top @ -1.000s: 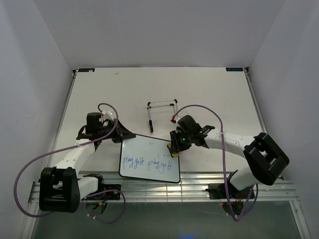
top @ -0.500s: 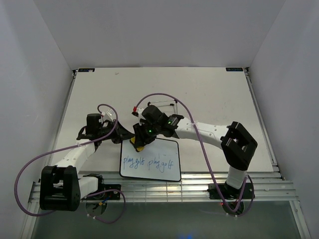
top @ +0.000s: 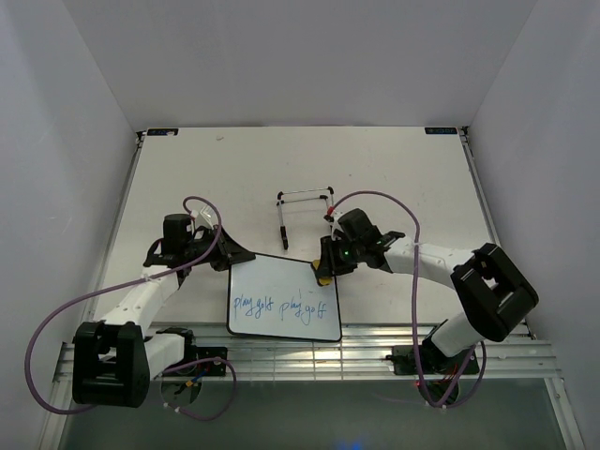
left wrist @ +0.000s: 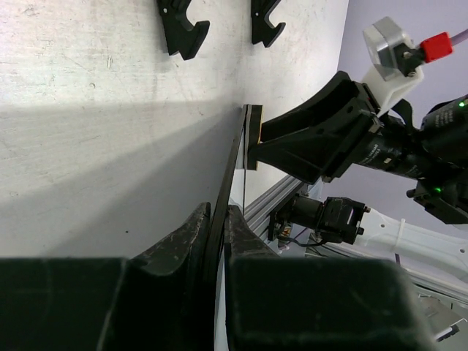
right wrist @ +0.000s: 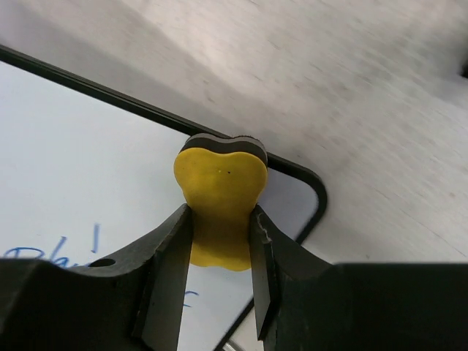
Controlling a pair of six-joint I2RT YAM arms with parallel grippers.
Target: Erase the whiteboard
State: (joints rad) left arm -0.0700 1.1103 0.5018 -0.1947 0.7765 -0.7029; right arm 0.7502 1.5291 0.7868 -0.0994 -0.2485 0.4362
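Two grippers: both closed on items.
Left gripper (left wrist: pixel 217 227): pinches the whiteboard (top: pixel 283 300) at its far-left corner.
Right gripper (right wrist: pixel 221 219): clamps the yellow eraser (right wrist: pixel 221 179), pressed on the board's far-right corner.
Whiteboard: near table (top: pixel 394 178) edge, between the arms; blue "play golf" written twice.
Wire stand (top: pixel 305 211): just beyond the board.

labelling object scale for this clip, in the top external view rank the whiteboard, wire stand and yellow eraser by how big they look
1. whiteboard, clearly largest
2. wire stand, a thin frame with a smaller outline
3. yellow eraser, smallest, only partly visible
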